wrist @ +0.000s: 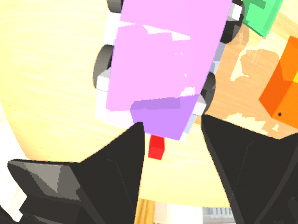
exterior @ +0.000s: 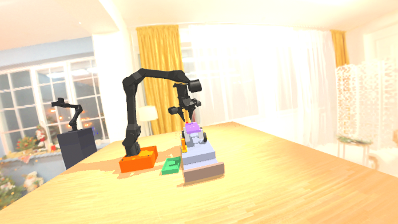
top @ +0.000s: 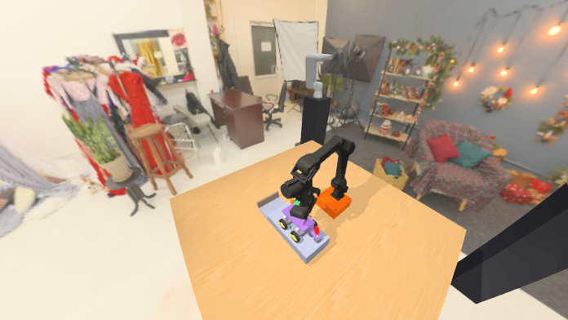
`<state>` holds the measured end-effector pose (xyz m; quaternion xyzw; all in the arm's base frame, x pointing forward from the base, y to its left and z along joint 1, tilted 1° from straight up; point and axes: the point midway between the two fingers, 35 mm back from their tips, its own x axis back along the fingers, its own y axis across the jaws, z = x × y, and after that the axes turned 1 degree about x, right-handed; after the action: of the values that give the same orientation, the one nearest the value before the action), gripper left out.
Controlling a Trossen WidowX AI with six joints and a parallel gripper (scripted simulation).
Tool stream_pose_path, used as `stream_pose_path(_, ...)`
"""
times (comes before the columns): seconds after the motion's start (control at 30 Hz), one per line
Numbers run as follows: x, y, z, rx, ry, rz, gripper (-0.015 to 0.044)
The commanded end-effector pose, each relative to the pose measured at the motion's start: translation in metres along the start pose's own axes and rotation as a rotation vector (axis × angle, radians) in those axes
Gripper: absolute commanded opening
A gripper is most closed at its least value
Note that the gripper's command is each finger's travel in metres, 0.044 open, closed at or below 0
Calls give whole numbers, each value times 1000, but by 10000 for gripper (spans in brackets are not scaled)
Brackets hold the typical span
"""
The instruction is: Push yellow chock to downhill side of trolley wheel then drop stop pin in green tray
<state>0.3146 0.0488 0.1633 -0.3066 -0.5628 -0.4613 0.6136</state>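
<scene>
The purple trolley (top: 305,224) (exterior: 192,127) (wrist: 165,65) stands on the pale ramp (top: 311,250) (exterior: 198,156). The red-headed stop pin (top: 317,231) (wrist: 156,148) is upright at its uphill end. The yellow chock (exterior: 184,150) with its orange handle stands on the ramp by the tray-side edge, just downhill of the trolley's lower wheel; contact cannot be told. My gripper (exterior: 187,121) (wrist: 173,121) is partly open and empty, above the trolley's uphill part. In the wrist view the pin head shows between the fingers, nearer the left one. The green tray (exterior: 170,172) (wrist: 260,17) lies beside the ramp.
The orange arm base (top: 335,209) (exterior: 138,164) (wrist: 282,90) stands on the tray's side of the ramp. A brown end wall (top: 267,200) (exterior: 204,172) closes the ramp's low end. The wooden table (top: 245,261) (exterior: 257,177) surrounds them.
</scene>
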Motion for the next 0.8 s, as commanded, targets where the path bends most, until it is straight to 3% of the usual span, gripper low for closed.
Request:
stream_pose_path(0.0, -1, 8, 17, -141, 24, 2, 190)
stream_pose_path(0.23, -3, 17, 44, -378, 58, 20, 190)
stream_pose_path(0.77, -14, 17, 45, -384, 59, 21, 190)
